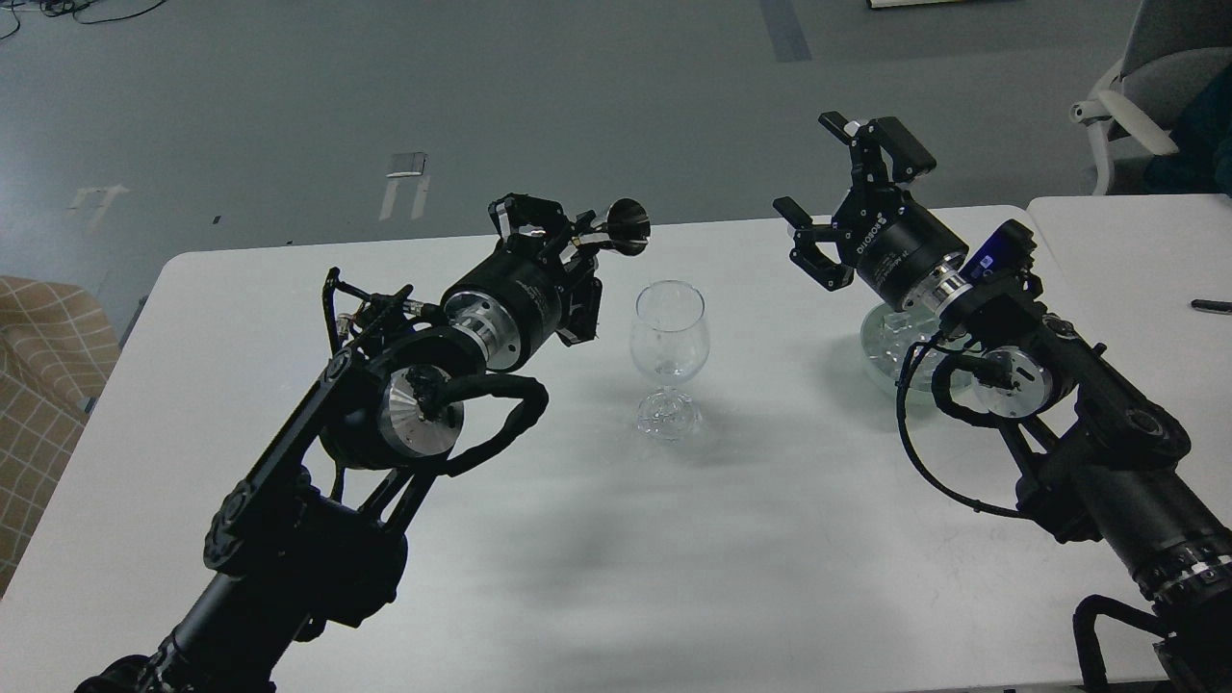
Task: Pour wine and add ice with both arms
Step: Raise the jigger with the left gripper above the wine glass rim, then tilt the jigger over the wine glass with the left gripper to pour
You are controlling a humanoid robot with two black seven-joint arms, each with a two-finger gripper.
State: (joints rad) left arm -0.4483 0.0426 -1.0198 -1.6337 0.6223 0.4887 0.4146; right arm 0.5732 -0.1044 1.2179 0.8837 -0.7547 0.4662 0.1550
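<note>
A clear wine glass [670,332] stands upright near the middle of the white table [674,539]. I cannot make out any wine in it. My left gripper [576,241] is shut on a small dark metal cup [627,226]. It holds the cup tipped on its side, just up and left of the glass's rim. My right gripper [847,188] is open and empty, raised above and left of a pale green bowl [881,342]. The bowl holds ice cubes [903,325], and my right arm partly hides it.
A second white table [1145,250] stands at the right with a black pen [1211,306] on it. A grey chair [1150,87] is behind it. A beige checked sofa [38,366] is off the table's left edge.
</note>
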